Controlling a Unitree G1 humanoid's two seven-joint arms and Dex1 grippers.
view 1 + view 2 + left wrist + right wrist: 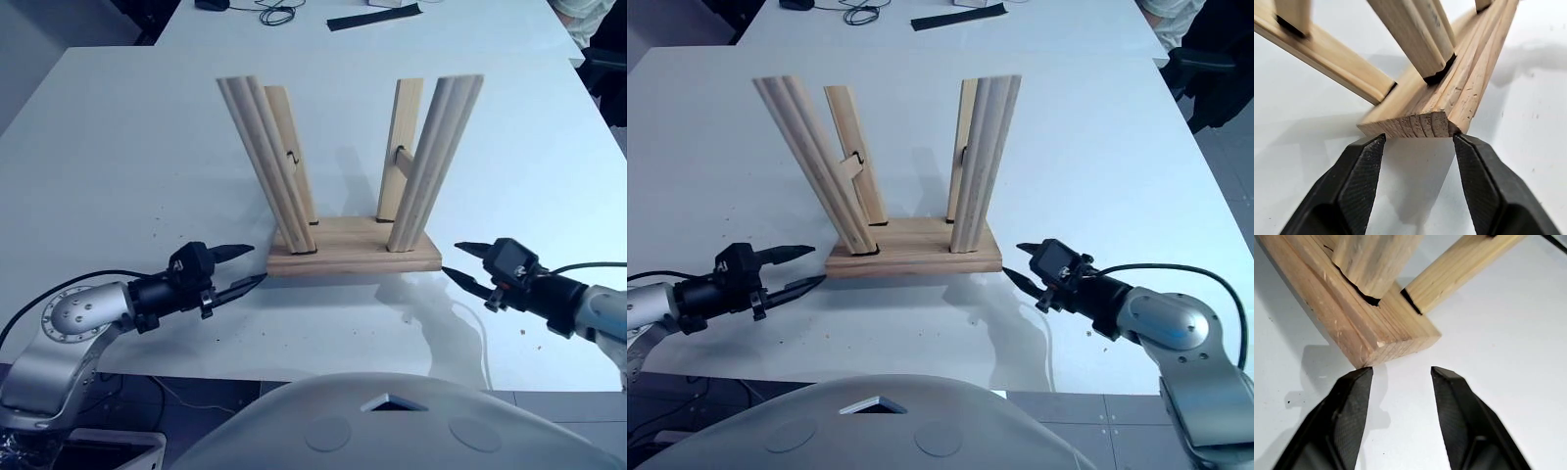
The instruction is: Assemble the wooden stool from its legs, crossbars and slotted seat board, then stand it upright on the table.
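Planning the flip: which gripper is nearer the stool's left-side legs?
Left. The left gripper sits open at the seat board end carrying the left-side legs; the right gripper is open at the opposite end.

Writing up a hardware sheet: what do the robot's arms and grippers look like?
The left arm and right arm have rounded silver-grey shells. The left gripper and right gripper are black, with two tapered, textured fingers. A black cable reaches each wrist.

No text, number or sign can be read anywhere. A small white marking (725,264) stands on the black housing of the left gripper (818,263), at the lower left of the frame, too small to make out.
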